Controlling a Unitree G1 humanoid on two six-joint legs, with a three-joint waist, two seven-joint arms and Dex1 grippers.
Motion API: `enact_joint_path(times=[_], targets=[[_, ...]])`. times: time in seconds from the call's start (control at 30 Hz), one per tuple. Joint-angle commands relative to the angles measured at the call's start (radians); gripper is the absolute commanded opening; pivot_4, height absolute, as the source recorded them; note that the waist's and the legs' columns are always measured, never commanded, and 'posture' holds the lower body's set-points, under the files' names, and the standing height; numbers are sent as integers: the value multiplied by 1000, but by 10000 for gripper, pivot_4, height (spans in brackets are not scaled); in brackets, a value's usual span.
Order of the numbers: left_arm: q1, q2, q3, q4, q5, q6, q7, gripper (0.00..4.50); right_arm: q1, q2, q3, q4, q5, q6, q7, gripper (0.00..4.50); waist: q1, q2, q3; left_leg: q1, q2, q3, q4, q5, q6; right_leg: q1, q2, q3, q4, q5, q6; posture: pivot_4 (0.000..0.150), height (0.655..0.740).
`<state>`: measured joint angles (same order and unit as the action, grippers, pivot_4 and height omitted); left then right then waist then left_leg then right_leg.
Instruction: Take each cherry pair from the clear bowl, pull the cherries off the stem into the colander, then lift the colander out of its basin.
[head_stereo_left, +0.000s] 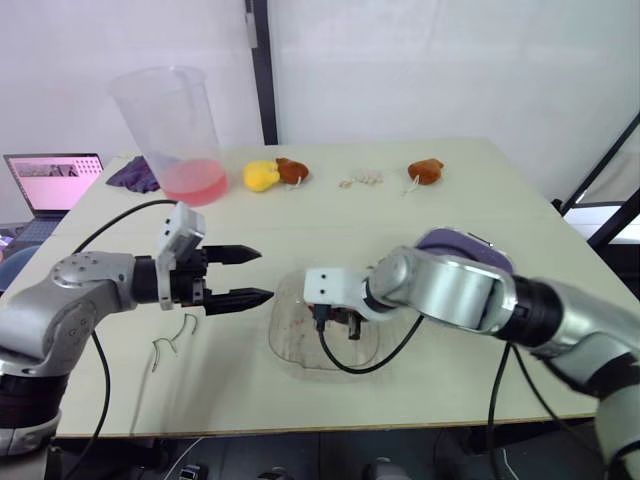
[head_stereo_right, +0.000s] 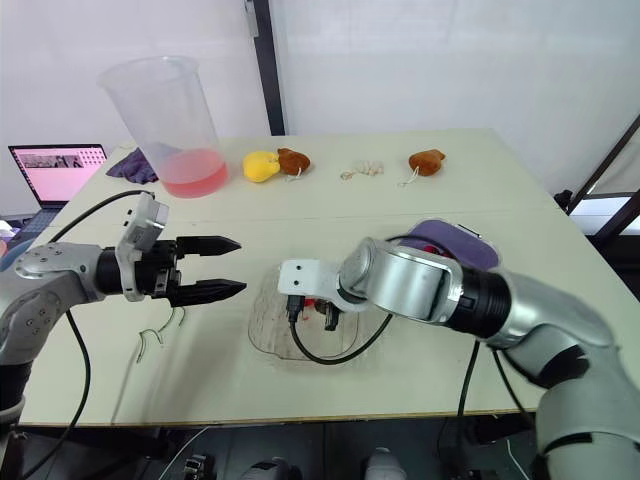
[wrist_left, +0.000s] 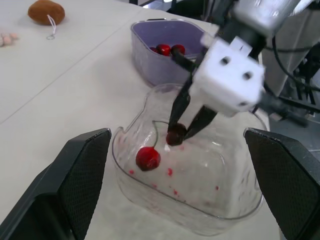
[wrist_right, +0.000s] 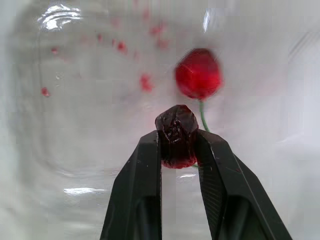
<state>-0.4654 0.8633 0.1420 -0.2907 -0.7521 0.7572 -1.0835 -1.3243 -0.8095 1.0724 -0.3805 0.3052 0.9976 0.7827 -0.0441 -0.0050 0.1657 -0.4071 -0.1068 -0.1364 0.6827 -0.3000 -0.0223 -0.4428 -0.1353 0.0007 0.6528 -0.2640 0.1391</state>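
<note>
While the right gripper (wrist_left: 184, 129) reaches down into the clear bowl (wrist_left: 150, 197), its two black fingers are pinched narrowly on a dark cherry (wrist_right: 175, 131). A thin green stem (wrist_right: 203, 117) runs from that cherry to a bright red cherry (wrist_right: 198, 74) lying on the bowl's floor among small red spots. The left gripper (head_stereo_left: 265, 274) hovers above the table (head_stereo_left: 400, 210) just to the bowl's left, its fingers spread wide and holding nothing. Two bare stems (head_stereo_left: 175, 335) lie on the table below the left arm. Just beyond the bowl stands the purple colander (wrist_left: 150, 60), with several cherries (wrist_left: 164, 49) already inside it.
</note>
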Motion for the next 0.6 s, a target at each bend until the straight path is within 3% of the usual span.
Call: enact_joint_path(times=[0.03, 0.17, 0.33, 0.43, 0.6], targets=[[-7, 13, 34, -18, -19, -3, 2, 45000, -12, -6, 35, 44, -172, -320, 207, 9953, -1, 0, 0, 0, 0, 0, 0, 0, 0, 0, 0, 0, 0, 0, 0, 1500, 7400], [-3, 14, 45, -29, -28, 8, 20, 45000, 4, 16, 41, 145, -365, -710, 342, 9953, 0, 0, 0, 0, 0, 0, 0, 0, 0, 0, 0, 0, 0, 0, 0, 1500, 7400], [51, 30, 77, -69, -40, 15, 36, 45000, 41, 85, -9, 272, -508, -911, 411, 9953, -1, 0, 0, 0, 1, 0, 0, 0, 0, -1, 1, 0, 0, 0, 0, 1500, 7400], [69, 33, 79, -87, -48, 19, 42, 45000, 75, 111, -58, 287, -543, -934, 451, 18133, 2, 0, 0, 0, 1, 0, 0, 0, 0, 0, 1, 0, 0, 0, 0, 1500, 7400], [59, 29, 60, -93, -47, 3, 38, 45000, 116, 88, -187, 252, -557, -917, 532, 40849, 4, 0, 0, 0, 0, -1, 0, 0, 0, 0, 1, 0, 0, 0, 0, 1500, 7400]])
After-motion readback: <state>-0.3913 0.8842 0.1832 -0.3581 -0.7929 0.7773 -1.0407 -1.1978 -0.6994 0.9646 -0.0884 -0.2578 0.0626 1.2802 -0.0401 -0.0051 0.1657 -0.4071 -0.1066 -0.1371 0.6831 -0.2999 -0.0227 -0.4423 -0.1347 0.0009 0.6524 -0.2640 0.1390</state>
